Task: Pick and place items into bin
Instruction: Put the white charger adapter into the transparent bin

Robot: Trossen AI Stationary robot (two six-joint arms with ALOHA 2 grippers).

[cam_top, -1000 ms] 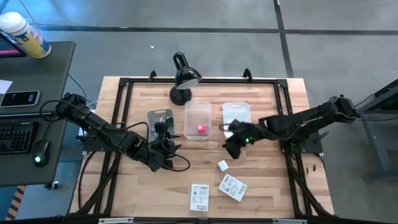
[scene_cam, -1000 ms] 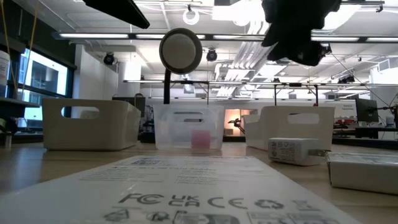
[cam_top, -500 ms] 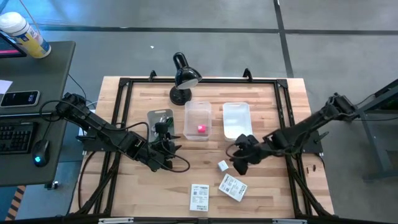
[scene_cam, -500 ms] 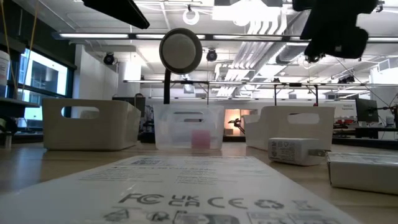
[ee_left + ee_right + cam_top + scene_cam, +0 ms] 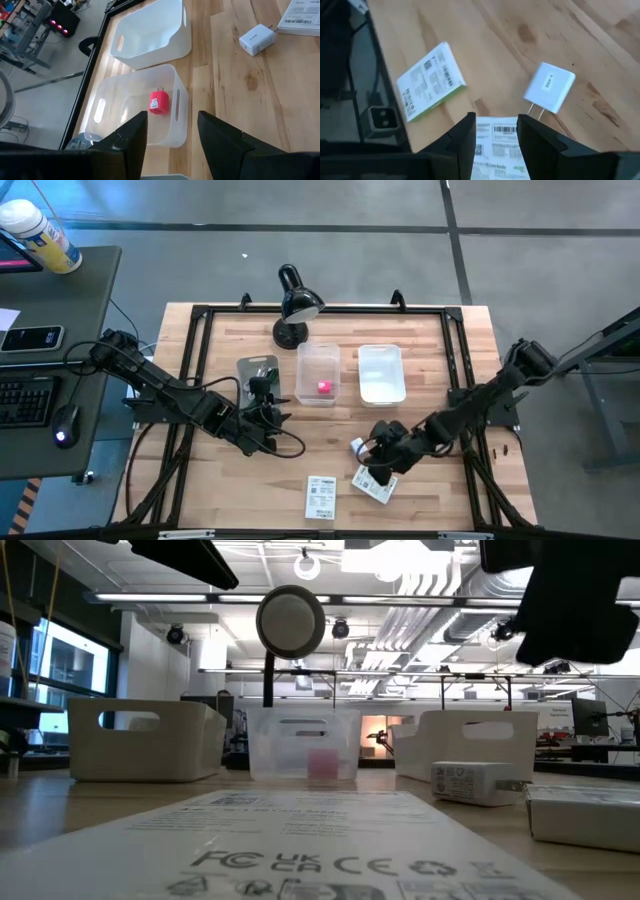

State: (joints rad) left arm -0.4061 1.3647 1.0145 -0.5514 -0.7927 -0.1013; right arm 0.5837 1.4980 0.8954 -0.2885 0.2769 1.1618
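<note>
My right gripper (image 5: pixel 383 458) is open above the near part of the table, its fingers astride a white printed packet (image 5: pixel 498 141) without touching it. A small white block (image 5: pixel 549 93) lies flat just beyond, and a second packet (image 5: pixel 320 497) lies at the near edge. The tiny pink cube (image 5: pixel 156 102) sits in the clear bin (image 5: pixel 318 373). My left gripper (image 5: pixel 172 135) is open and waits left of centre, facing that bin. Its own black cord (image 5: pixel 287 444) loops in the air beside it. No green stick shows.
A white bin (image 5: pixel 381 372) stands right of the clear one, and a grey tray (image 5: pixel 257 370) with dark things in it stands left. The black desk lamp (image 5: pixel 293 305) stands at the far edge. A black frame (image 5: pixel 196 370) rims the table.
My right gripper has swung from beside the white bin toward the table's near edge, past the white block, and now hangs over the packet. The things on the table have stayed in place.
</note>
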